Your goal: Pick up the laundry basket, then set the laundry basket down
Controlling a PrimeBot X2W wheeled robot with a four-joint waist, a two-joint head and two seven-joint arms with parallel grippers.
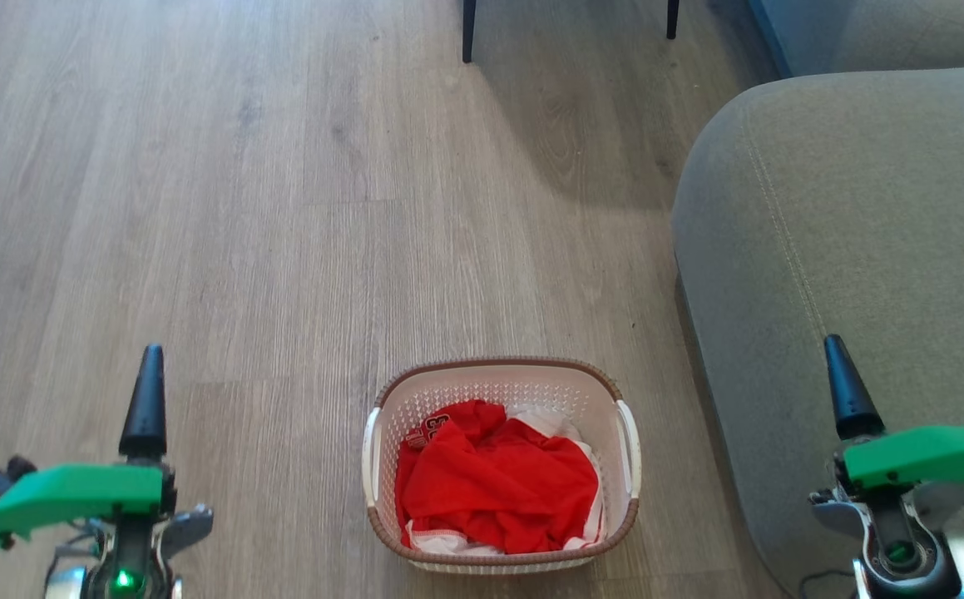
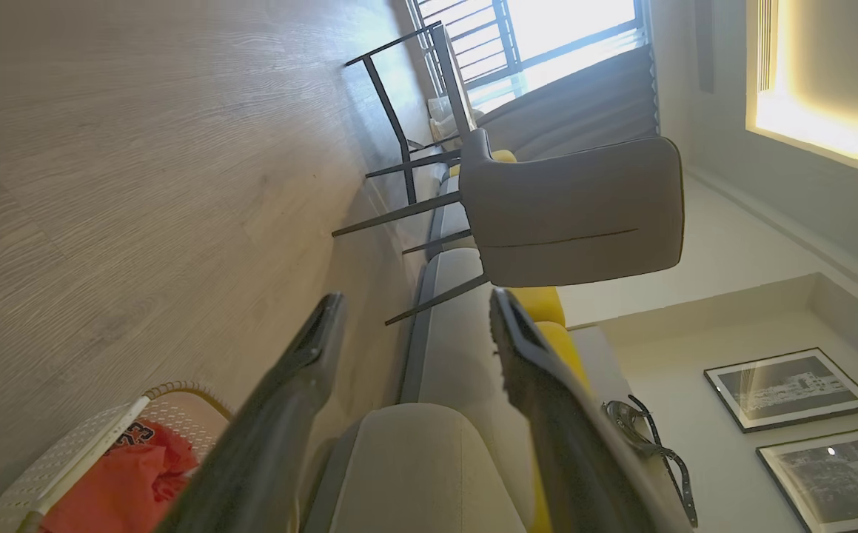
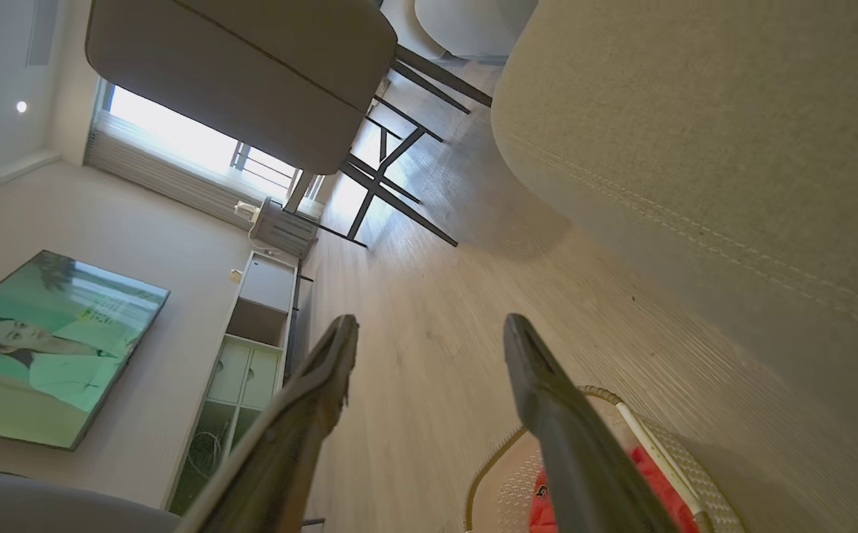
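- Head view: the laundry basket stands upright on the wooden floor, low in the middle, with a crumpled red garment and some white cloth inside. The grey sofa rises just beside it on the robot's right. The left gripper and the right gripper flank the basket, both well apart from it. Their fingers are seen edge-on here, so this view leaves the opening undecided.
- The step in hand looks like the approach before the lift. It should go best if each arm drops to the white side handles on its own side, both close together, and the basket rises level so the clothes stay put. The right arm has little room beside the sofa.
- Left wrist view: the two dark fingers stand wide apart with nothing between them, which the head view could not settle. The basket's perforated wall sits at the lower left corner, beyond the fingers. A grey chair and framed pictures lie farther off.
- Right wrist view: these fingers are likewise spread and empty. The basket's woven rim and one white handle show just past the right-hand finger. Across the room are a television and a cabinet.
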